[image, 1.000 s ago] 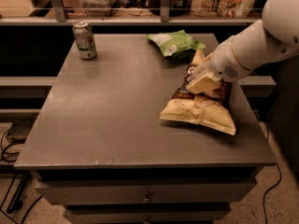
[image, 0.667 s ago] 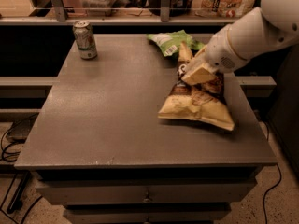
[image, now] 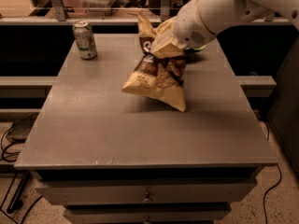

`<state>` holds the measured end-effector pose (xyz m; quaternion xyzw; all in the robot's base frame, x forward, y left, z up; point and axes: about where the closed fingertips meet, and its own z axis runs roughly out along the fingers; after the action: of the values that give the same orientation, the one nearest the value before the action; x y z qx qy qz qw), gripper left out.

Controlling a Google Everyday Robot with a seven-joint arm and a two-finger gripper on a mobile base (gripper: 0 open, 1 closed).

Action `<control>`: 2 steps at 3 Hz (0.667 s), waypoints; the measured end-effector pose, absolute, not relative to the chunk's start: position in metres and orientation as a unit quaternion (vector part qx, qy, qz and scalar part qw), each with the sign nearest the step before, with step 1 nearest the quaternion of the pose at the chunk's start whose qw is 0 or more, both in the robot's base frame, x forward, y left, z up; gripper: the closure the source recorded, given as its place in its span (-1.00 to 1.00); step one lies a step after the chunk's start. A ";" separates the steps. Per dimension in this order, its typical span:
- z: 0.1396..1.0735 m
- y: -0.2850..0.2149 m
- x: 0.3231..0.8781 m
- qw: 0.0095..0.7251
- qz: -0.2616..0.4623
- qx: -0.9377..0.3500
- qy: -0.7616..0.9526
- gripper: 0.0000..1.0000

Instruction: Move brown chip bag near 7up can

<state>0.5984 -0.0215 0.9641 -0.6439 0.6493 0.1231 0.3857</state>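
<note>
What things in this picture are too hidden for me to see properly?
Camera view, all of it:
green bag: nearly all hidden behind the robot arm.
brown chip bag: its top is covered by the pincer gripping it above the table.
7up can: lettering too small to read.
robot arm: cut off by the top right edge.

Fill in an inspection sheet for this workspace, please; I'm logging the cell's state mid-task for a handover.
Surface: grey table, flat top, drawers below.
Job's things: brown chip bag hangs from the gripper, apparently clear of the table; 7up can upright near the far left corner.
Clutter: green bag, mostly hidden behind the arm.
Grippers: gripper over the table's far middle, fingers shut on the bag's top.
Cables: floor cable at left; second cable at right.
Surroundings: railing behind the table; items beyond it unclear.
</note>
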 end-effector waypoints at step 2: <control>0.974 0.058 0.639 0.443 0.207 -0.661 0.569 1.00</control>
<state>0.6390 0.0577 0.9741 -0.6609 0.5691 0.2071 0.4431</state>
